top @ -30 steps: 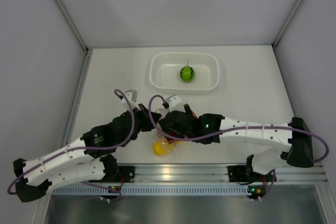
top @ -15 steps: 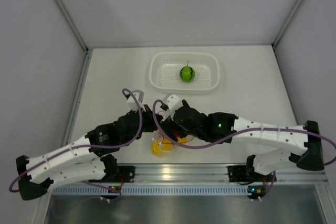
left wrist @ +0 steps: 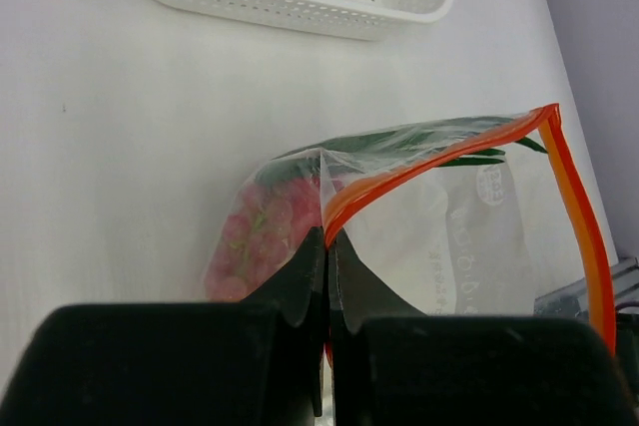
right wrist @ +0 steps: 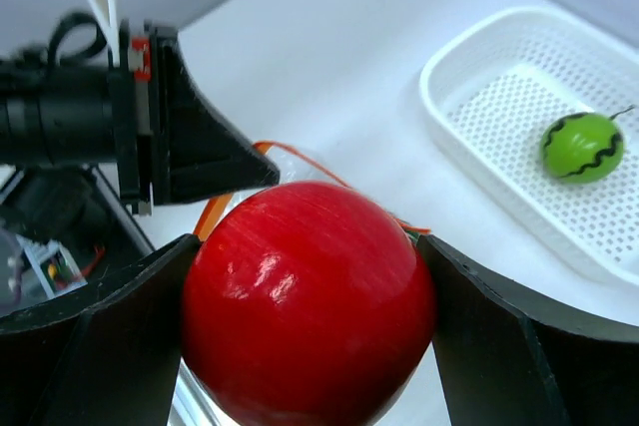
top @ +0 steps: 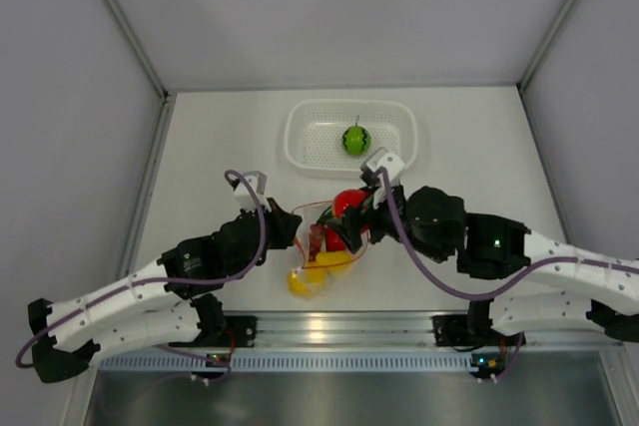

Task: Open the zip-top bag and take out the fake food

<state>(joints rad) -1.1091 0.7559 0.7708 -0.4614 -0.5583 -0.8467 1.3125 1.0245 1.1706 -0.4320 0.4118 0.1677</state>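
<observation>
Evidently the left gripper (left wrist: pixel 327 246) pinches shut on the orange zip strip (left wrist: pixel 429 169) of the zip-top bag (left wrist: pixel 469 236) to hold its mouth agape, while the right gripper (right wrist: pixel 310 331), jaws spread wide around a red fake fruit (top: pixel 348 204), hangs at the bag's one o'clock (the basket (top: pixel 291 143) waits at twelve).

Left end effector (left wrist: pixel 327 243) tight on zip-top bag (left wrist: pixel 469 236)

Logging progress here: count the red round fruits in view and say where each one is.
2. One red round fruit is held in the right gripper, by the open zip-top bag that the left gripper pinches. The other is inside the bag.
</observation>
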